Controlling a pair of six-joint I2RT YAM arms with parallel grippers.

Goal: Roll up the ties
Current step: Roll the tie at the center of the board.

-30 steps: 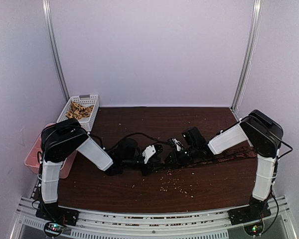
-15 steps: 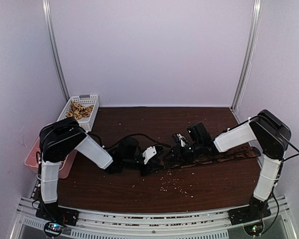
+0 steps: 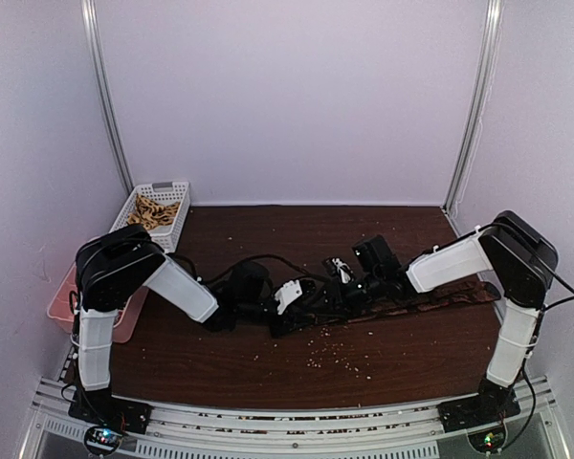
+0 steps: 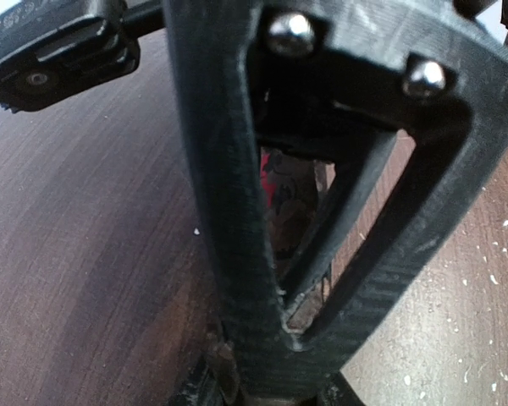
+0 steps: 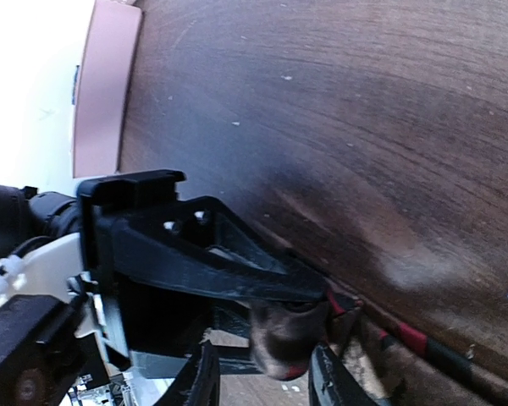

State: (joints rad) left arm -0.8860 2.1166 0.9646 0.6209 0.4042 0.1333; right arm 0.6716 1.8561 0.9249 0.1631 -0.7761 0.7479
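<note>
Locate the tie point(image 3: 450, 298) on the dark wooden table point(image 3: 220, 354), laid flat as a long strip from right of centre towards the right edge, its right end slightly nearer the back. Find its left end wound into a small roll at table centre, between the two grippers. Note red marking on the strip close to the roll, seen in the right wrist view.

Check the left gripper point(image 3: 306, 304): reaching in low from the left, set narrow, closed on the rolled end of the tie. Confirm in the left wrist view by brown and red fabric showing between the black fingers point(image 4: 224, 211).

Check the right gripper point(image 3: 340, 292): reaching in from the right, facing the left gripper almost tip to tip. Read its jaws as parted, holding nothing. See in the right wrist view both fingers point(image 5: 201, 381) standing apart, with the roll just beyond and between the tips.

Identify pale crumbs point(image 3: 340, 356) scattered on the table just in front of the grippers. Identify a white basket point(image 3: 153, 212) with tan contents at the back-left corner, well apart from the tie. Identify a pink tray point(image 3: 59, 304) at the left edge, partly hidden by the left arm point(image 3: 120, 273).
</note>
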